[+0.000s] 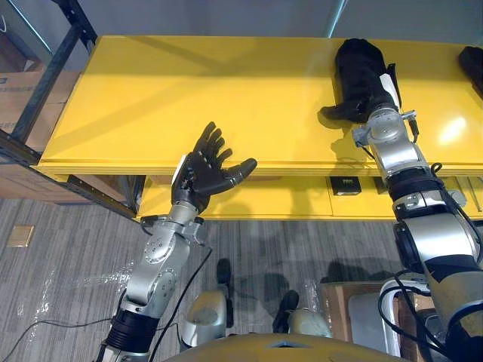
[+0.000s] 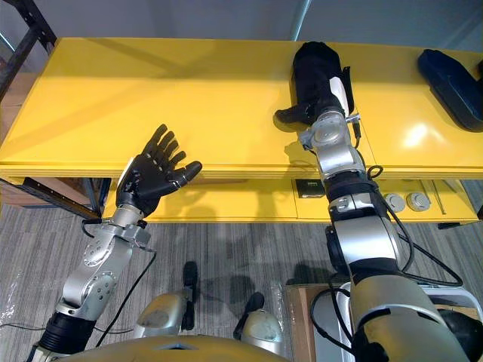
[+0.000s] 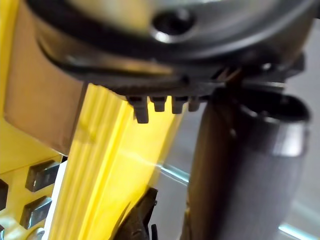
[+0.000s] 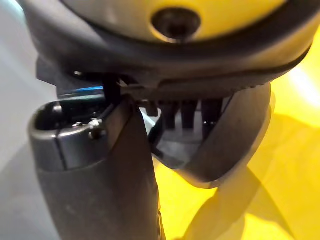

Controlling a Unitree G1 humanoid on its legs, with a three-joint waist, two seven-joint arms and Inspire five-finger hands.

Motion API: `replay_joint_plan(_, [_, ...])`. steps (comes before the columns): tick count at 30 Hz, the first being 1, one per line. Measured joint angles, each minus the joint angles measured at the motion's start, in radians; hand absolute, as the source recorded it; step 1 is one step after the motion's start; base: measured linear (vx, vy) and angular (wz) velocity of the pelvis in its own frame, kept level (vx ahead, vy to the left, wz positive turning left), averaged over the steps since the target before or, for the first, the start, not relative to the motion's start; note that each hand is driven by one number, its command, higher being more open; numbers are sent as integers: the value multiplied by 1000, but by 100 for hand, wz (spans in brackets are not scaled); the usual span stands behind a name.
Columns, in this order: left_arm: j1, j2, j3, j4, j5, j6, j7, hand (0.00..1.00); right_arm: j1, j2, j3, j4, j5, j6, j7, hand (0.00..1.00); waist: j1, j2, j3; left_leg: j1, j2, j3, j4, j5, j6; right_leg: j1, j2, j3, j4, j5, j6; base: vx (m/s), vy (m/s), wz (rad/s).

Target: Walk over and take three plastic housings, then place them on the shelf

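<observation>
Roughly midway, by my reading. At the left, the left hand (image 1: 207,170) hovers at the front edge of the yellow shelf (image 1: 226,83), palm turned inward, fingers spread wide and holding nothing. That part of the shelf top carries no housing.

Further right, the right hand (image 1: 368,87) is out over the shelf top, lying on a dark housing (image 1: 355,51) that rests on the yellow surface beneath and beyond it. The thumb sticks out to the side, on the shelf. This hand is opening to let go of the piece, though hand and housing merge into 1 dark mass.

At the far right, a second housing (image 2: 453,83) lies flat on the shelf by itself, well apart from the right hand.

So 1 housing looks placed and another is at the point of being set down. That would leave 1 of the 3 to fetch, though parts beyond the edges of the views could change that count.
</observation>
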Motion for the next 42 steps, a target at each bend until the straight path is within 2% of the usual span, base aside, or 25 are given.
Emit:
replay_joint_plan(6, [46, 0, -1, 0, 0, 5, -7, 100, -1, -1, 0, -10, 0, 5, 53, 100, -1, 4, -2, 20, 0, 1, 0, -3, -3, 28, 4, 0, -17, 2, 3, 1, -2, 1])
replay_joint_plan(15, [72, 2, 0, 0, 1, 21, -19, 100, 60, -50, 0, -115, -11, 54, 126, 100, -1, 19, -9, 36, 11, 8, -1, -8, -9, 47, 19, 8, -34, 3, 2, 5, -8, -2])
replay_joint_plan(21, [109, 1, 5, 0, 1, 21, -21, 100, 185, -82, -6, -256, -56, 54, 132, 100, -11, 40, -37, 42, 10, 18, -2, -4, -4, 49, 16, 11, -36, 3, 2, 43, -11, -4])
replay_joint_plan(25, [123, 0, 10, 0, 1, 22, -22, 100, 269, -86, -49, -435, -59, 48, 104, 100, -29, 45, -46, 45, 11, 24, -5, -5, -5, 49, 16, 13, -36, 3, 3, -4, 1, -3])
replay_joint_plan(27, [137, -1, 10, 0, 1, 22, -24, 100, 307, -86, -68, -493, -59, 28, 77, 100, -31, 42, -60, 45, 11, 30, -5, -12, -13, 48, 16, 14, -40, 4, 4, 1, 8, -8])
replay_joint_plan(32, [161, -1, 10, 0, 2, 23, -21, 100, 415, -86, -114, -640, -85, -67, -9, 100, -36, 38, -87, 42, 11, 38, -5, -18, -12, 47, 18, 22, -58, 9, 12, 15, 4, -5])
replay_joint_plan(37, [163, -1, 10, 0, 3, 24, -10, 100, 455, -85, -127, -680, -91, -152, -59, 100, -38, 35, -97, 36, 9, 42, -5, -18, -12, 46, 19, 24, -73, 18, 15, 14, 6, -2])
replay_joint_plan(41, [188, -1, 10, -3, 3, 21, 1, 100, 534, -53, -155, -735, -79, -214, -164, 100, -34, 22, -121, 31, 9, 43, -5, -18, -10, 46, 21, 25, -84, 20, 15, 51, -3, 0])
replay_joint_plan(42, [188, -1, 10, -3, 2, 21, 2, 100, 541, -50, -161, -743, -74, -219, -166, 100, -34, 22, -121, 32, 9, 43, -5, -18, -9, 46, 21, 25, -84, 20, 15, 51, -3, 0])
